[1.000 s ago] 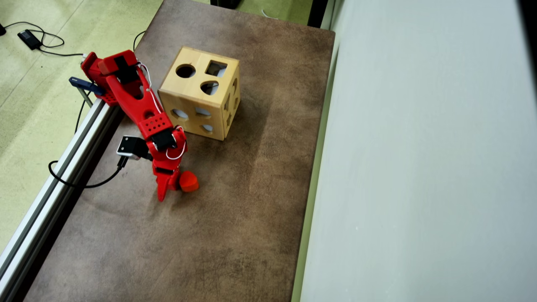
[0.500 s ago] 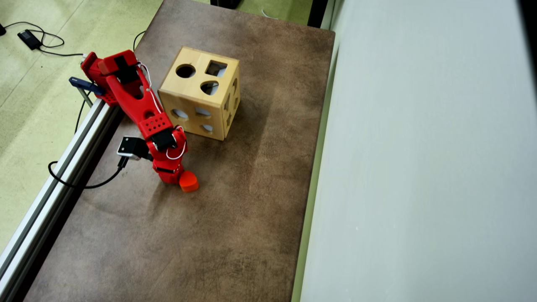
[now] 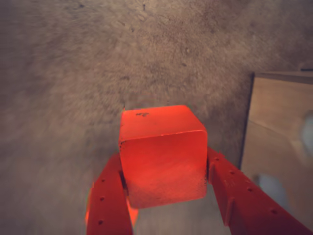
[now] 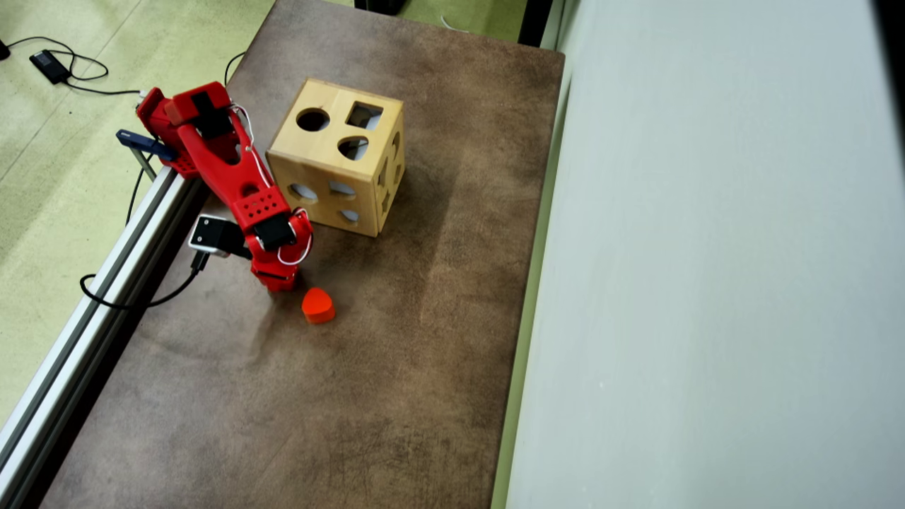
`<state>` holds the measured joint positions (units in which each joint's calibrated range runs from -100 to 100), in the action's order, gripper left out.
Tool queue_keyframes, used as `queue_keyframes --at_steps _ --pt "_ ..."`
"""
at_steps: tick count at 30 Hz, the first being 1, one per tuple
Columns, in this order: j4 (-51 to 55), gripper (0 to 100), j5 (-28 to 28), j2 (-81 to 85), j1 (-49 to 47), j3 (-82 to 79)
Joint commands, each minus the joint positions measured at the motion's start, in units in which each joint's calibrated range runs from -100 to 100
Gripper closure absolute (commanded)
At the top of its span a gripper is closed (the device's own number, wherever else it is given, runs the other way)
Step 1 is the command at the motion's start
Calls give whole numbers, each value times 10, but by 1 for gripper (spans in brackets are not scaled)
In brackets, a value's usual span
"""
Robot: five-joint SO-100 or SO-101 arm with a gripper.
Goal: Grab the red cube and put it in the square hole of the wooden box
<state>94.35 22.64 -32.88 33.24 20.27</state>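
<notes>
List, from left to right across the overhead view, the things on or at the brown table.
Grey metal rail → red robot arm → orange rounded block → light-wood shape-sorter box → pale grey wall panel.

A hobby lab or maker's workroom, by the look of it: a brown worktop (image 4: 396, 367) carries a red printed arm (image 4: 233, 177) clamped at its left edge beside an aluminium rail (image 4: 85, 339), with cables and a power adapter (image 4: 48, 65) on green carpet (image 4: 49, 177) beyond the rail.
</notes>
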Motion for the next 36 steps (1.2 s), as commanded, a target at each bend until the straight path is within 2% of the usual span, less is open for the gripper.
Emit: queue_keyframes --at_steps 1,12,18,21,30,36 --pt "27 98 3 124 5 22" --pt "29 98 -1 304 -4 24" --pt "24 98 -8 358 -57 55" --pt "24 98 -43 361 -109 121" --pt "24 98 -205 352 -204 230" --pt "25 98 -261 352 -237 225"
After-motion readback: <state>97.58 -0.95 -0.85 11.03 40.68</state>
